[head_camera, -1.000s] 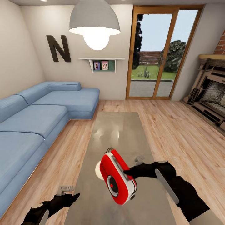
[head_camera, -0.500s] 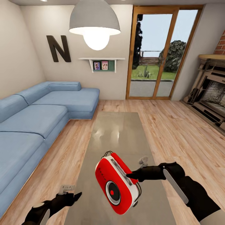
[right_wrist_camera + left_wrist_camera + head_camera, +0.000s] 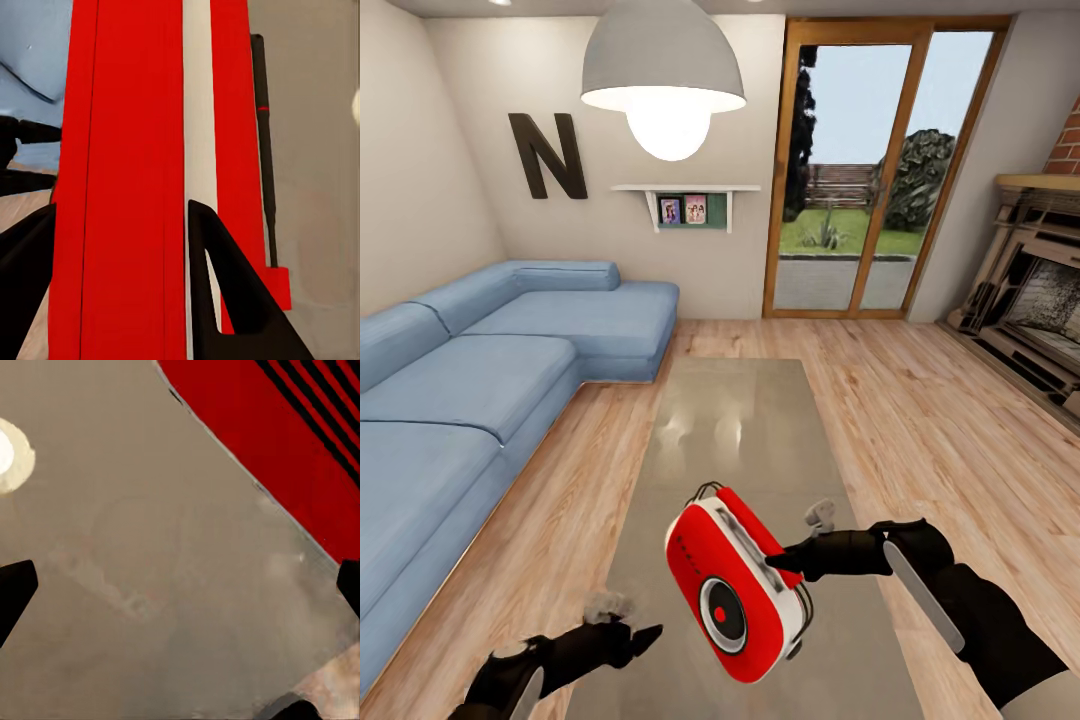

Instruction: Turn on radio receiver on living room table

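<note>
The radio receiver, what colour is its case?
Red, with a white stripe along its side; the radio receiver shows it best in the right wrist view.

Bright, even render; the lit pendant lamp [image 3: 663, 85] glares off the glossy table [image 3: 732, 420].

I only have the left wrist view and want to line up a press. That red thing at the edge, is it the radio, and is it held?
Observer: Yes, the radio receiver is gripped by the right tool, above the table.
Operator: Which way is its face?
Observer: The round dial faces the head camera, tilted.
Operator: Where is my left tool?
Observer: The left tool hangs beside the radio, apart from it, fingers spread.
</note>
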Robot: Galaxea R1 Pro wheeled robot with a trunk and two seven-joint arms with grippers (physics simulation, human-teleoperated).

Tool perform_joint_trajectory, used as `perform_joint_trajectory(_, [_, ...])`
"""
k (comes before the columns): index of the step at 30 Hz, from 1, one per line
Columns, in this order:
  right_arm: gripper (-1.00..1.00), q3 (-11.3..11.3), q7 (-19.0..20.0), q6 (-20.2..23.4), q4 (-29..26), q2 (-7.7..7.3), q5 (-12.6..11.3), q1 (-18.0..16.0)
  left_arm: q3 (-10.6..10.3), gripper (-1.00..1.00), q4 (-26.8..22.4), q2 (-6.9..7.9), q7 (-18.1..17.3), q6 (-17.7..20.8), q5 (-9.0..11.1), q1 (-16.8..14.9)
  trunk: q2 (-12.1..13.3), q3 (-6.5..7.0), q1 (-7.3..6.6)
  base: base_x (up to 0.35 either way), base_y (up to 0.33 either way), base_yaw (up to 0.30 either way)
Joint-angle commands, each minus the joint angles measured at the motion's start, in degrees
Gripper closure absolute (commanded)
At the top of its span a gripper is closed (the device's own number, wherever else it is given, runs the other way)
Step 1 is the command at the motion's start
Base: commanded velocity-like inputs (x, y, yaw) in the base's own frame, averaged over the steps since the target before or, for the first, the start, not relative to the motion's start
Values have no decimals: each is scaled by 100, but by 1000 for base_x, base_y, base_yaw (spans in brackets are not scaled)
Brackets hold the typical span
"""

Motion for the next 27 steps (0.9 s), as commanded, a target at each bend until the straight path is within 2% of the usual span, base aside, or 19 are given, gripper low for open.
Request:
perform_joint_trajectory(1, [100,-1,-8,17,-1,1,-60,-2,-242,-100,-91,-95,-109,17,-26,-1,0,0,0,0,0,0])
perform_joint_trajectory(6, [100,-16,-18,16,119,1,-53,-8,-423,-100,-213,-459,-188,297,-69,0,0,0,0,0,0,0])
perform_joint_trajectory(10, [100,-25,-20,16,182,1,-52,-10,-468,-100,-296,-842,-229,466,-367,0,0,0,0,0,0,0])
perform_joint_trajectory(12, [100,-27,-18,16,190,1,-48,-10,-476,-100,-316,-943,-264,533,-470,0,0,0,0,0,0,0])
perform_joint_trajectory(16, [100,-27,-23,16,195,1,-44,-11,-480,-100,-328,-968,-407,577,-513,-1,0,0,0,0,0,0])
perform_joint_trajectory(19, [100,-27,-20,16,198,1,-43,-11,-470,-100,-391,-966,-690,586,-527,-3,0,0,0,0,0,0])
perform_joint_trajectory(23, [100,-21,-18,16,199,2,-43,-11,-462,-100,-479,-951,-765,589,-528,-3,0,0,0,0,0,0])
perform_joint_trajectory(27, [100,-21,16,-41,202,-5,-31,-11,-436,-100,-546,-864,-937,589,-527,-6,0,0,0,0,0,0])
